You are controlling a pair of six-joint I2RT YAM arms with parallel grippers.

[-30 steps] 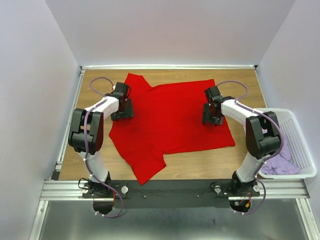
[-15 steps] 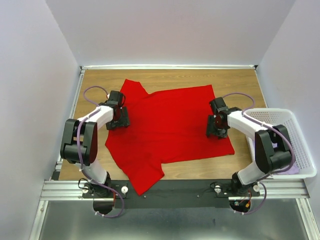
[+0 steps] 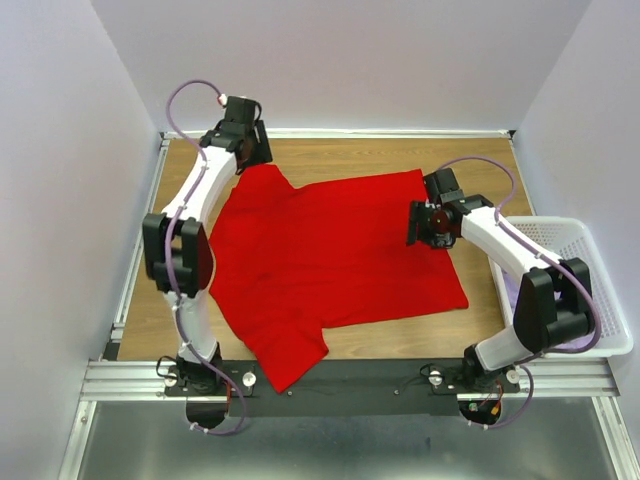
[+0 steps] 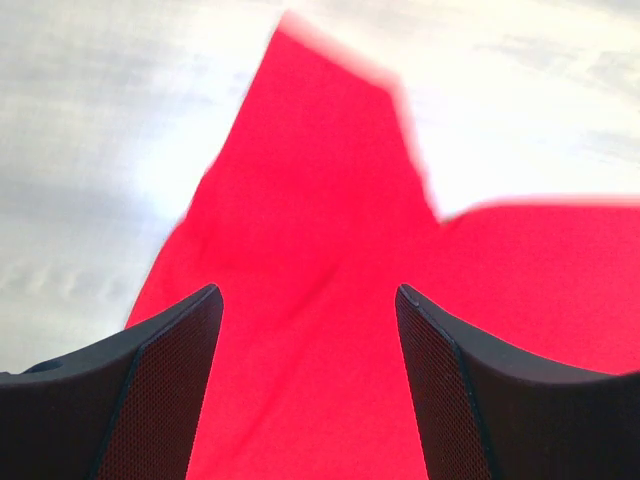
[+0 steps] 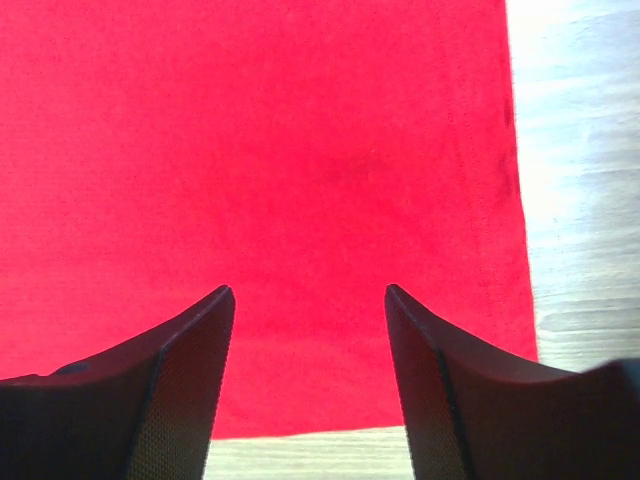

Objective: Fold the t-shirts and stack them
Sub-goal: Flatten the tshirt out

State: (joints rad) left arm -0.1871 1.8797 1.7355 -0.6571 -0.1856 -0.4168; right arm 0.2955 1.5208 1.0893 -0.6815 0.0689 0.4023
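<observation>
A bright red t-shirt (image 3: 335, 255) lies spread flat on the wooden table, one sleeve at the far left and one at the near edge. My left gripper (image 3: 252, 148) is open and empty, raised over the far left sleeve (image 4: 300, 200), which looks blurred in the left wrist view. My right gripper (image 3: 420, 228) is open and empty, low over the shirt's right side near its hem (image 5: 500, 200). Its fingers (image 5: 180, 380) straddle red cloth close to the shirt's edge. The pale lilac shirts are hidden behind my right arm.
A white lattice basket (image 3: 600, 270) stands off the table's right edge, partly covered by my right arm. Bare wood (image 3: 480, 165) shows at the far right and along the table's left edge. White walls close in the back and sides.
My left arm has lifted off the shirt's left edge and swung to the far left corner. The far sleeve now lies flatter. My right gripper has risen slightly.
</observation>
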